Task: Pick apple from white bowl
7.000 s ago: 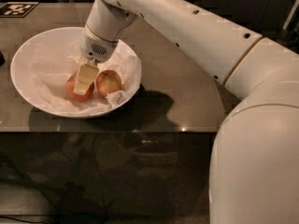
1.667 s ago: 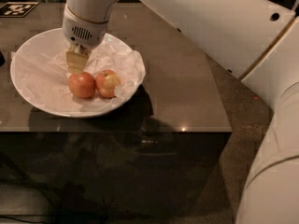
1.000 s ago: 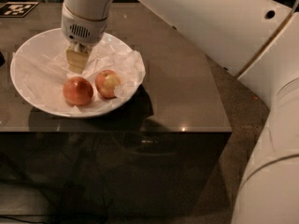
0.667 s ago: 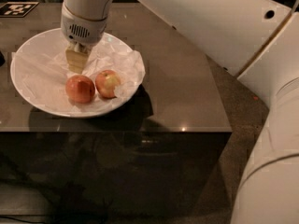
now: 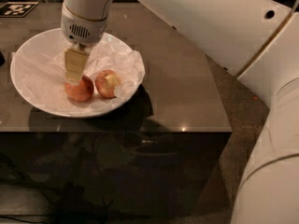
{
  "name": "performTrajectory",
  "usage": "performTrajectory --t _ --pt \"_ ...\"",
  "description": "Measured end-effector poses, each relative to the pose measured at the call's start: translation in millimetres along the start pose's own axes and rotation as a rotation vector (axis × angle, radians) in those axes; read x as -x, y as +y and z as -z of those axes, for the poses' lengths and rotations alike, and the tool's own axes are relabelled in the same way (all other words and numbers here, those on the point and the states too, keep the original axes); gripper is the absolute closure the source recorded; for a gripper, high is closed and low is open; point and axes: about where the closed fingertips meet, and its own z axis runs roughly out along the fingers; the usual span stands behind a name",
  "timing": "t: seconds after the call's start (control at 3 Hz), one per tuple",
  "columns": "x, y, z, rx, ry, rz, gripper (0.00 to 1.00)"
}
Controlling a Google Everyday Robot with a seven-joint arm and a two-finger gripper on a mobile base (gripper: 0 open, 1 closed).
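Yellowish gripper (image 5: 73, 77) now at apple (image 5: 80, 90)

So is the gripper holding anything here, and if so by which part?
Cannot be told. The gripper sits at the top of the round red-orange apple, which lies in the wide glossy white bowl.

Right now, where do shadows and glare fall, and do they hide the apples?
Camera view: a dark shadow lies on the table beside the white bowl, at its right front; a small glint marks the table's front edge; the red apple and the pale-patched apple are clearly lit; the pincer hangs over the red apple.
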Motion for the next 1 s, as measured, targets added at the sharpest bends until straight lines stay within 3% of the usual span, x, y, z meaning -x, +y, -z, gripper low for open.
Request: performTrajectory --t 0.33,1.0 --pt "0.0 0.1 -0.1 0.000 0.000 0.000 0.00" --pt "-1.5 -1.2 -14.4 0.033 -0.009 -0.027 0.00"
